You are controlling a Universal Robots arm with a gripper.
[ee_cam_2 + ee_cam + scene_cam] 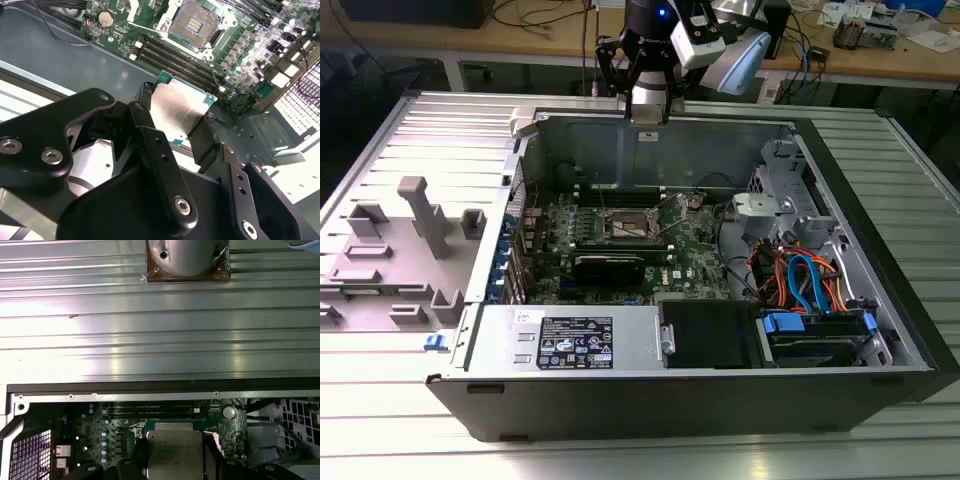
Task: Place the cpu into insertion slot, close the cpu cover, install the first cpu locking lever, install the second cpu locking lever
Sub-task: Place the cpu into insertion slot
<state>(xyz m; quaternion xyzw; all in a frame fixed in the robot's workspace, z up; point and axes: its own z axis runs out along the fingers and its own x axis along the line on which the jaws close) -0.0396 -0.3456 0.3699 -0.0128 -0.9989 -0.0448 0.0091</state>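
The black gripper (176, 125) pinches the flat, silvery square cpu (179, 104) by its edges, well apart from the dark, silver-rimmed slot (195, 22) on the green board (122, 37).

We see a ribbed aluminium table (380, 440) w/ long parallel grooves, bright glare along its front edge & a softer sheen at the exterior view's left. In the first wrist view the same grooved top catches broad white streaks of reflected light. Grey moulded fixtures (415, 215) stand on the table at the exterior view's left, incl. one tall upright post. Behind it runs a wooden workbench (520, 40) on white legs (452, 72), w/ loose cables (535, 12) on top & papers (932, 40) toward the exterior view's right. Under the bench the space (370, 70) is dark & we can't tell the floor's colour
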